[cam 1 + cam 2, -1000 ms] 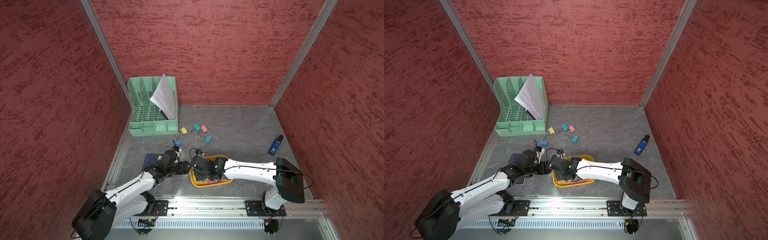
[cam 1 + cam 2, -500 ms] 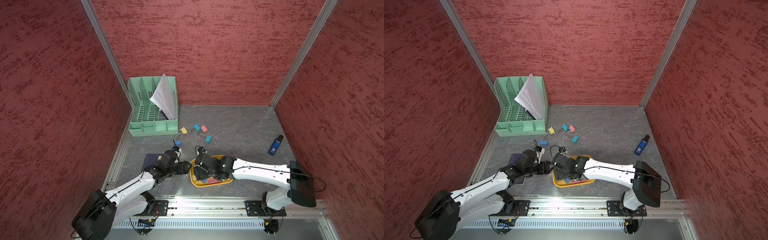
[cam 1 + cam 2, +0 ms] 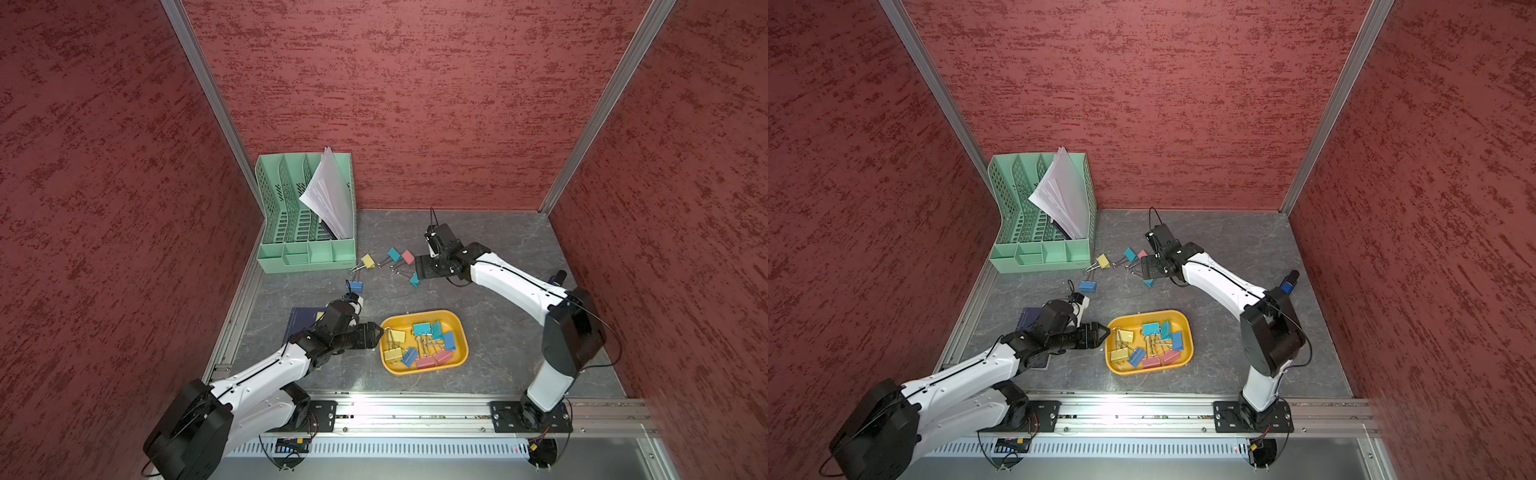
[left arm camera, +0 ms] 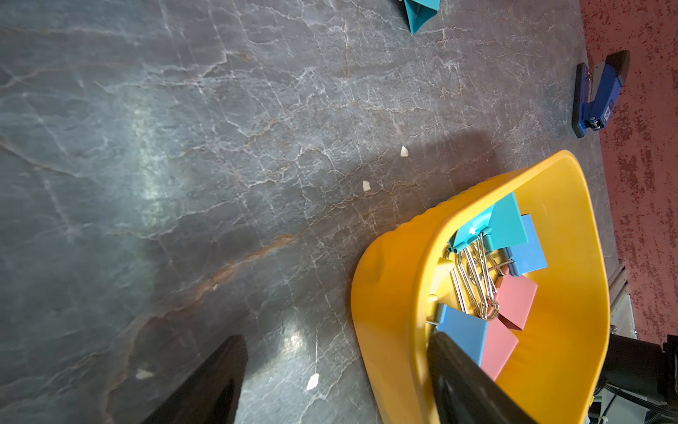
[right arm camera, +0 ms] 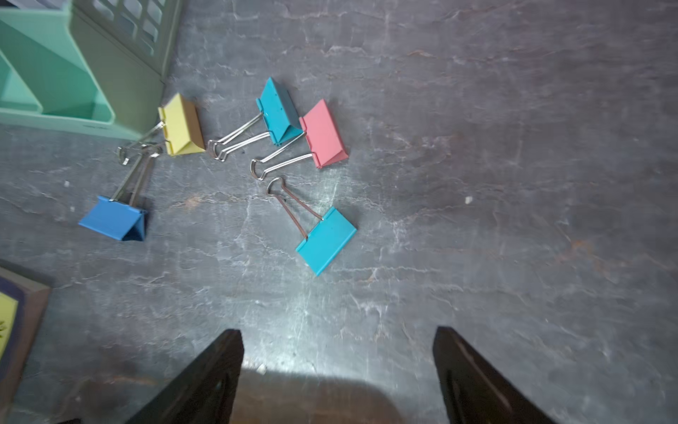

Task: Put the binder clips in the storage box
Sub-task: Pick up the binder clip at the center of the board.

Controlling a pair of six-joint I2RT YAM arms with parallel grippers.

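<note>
Right gripper (image 5: 337,330): jaws spread wide, nothing between them, hovering over the loose binder clips (image 3: 394,253) at the far centre of the table (image 3: 498,340).

Left gripper (image 4: 337,336): jaws also spread, empty, parked at the left end of the storage box (image 3: 415,316). In the left wrist view one finger (image 4: 462,370) overlaps the box wall; can't tell if it touches.

Status: most clips already lie in the box, near centre. Five are still out:
- yellow clip (image 5: 181,124), just beside the file organizer (image 3: 305,249)
- far teal clip (image 5: 279,110), touching the pink clip (image 5: 324,134)
- blue clip (image 5: 113,220), near left of the group
- near teal clip (image 5: 326,240), closest to the right gripper

Likely step: right arm takes the near teal clip. Suggestions:
- Pinch the painted body across its short width, not the wire handles; wires would slip and swing.
- The clip lies flat, so the fingertips need to go right down to the table before closing.
- Its handle loop ends just beside the pink clip's handles. Come in from the body end so pink isn't dragged.
- Yellow and blue handles cross. Those two will probably lift together; leave them for later.
- Drop from the box's right side to stay clear of the left gripper.
</note>
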